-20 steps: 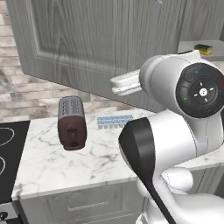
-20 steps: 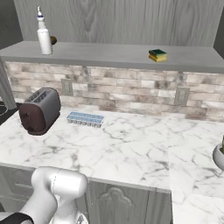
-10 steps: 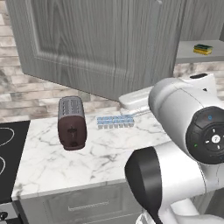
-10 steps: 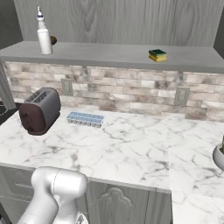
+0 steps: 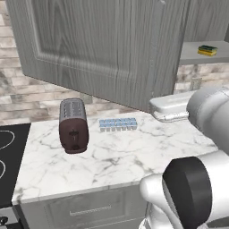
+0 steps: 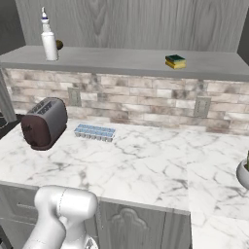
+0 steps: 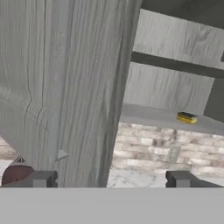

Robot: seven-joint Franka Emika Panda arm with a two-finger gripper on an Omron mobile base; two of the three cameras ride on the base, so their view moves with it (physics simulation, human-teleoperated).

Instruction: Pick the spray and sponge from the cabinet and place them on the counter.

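The spray (image 6: 48,41) stands upright at the left end of the cabinet's open shelf (image 6: 121,61). The yellow and green sponge (image 6: 175,61) lies further right on that shelf, and I also see this sponge (image 5: 206,50) past the open cabinet door (image 5: 103,44). In the hand view my gripper (image 7: 111,179) is open, its fingertips (image 7: 39,179) wide apart with nothing held. The door's edge (image 7: 113,96) stands just ahead of it, and the sponge (image 7: 187,117) lies far off to the right. Below runs the white marble counter (image 6: 146,165).
A dark toaster (image 5: 73,125) and a pale blue ice-cube tray (image 5: 117,124) sit on the counter's left part. The black stovetop (image 5: 9,156) borders it on the left. A rounded pale thing (image 6: 243,172) sits at the counter's right edge. My arm (image 5: 197,179) fills the lower right.
In the left base view my arm's upper links have swung to the right and down, uncovering more of the counter. The spray, sponge, toaster and tray have not moved.
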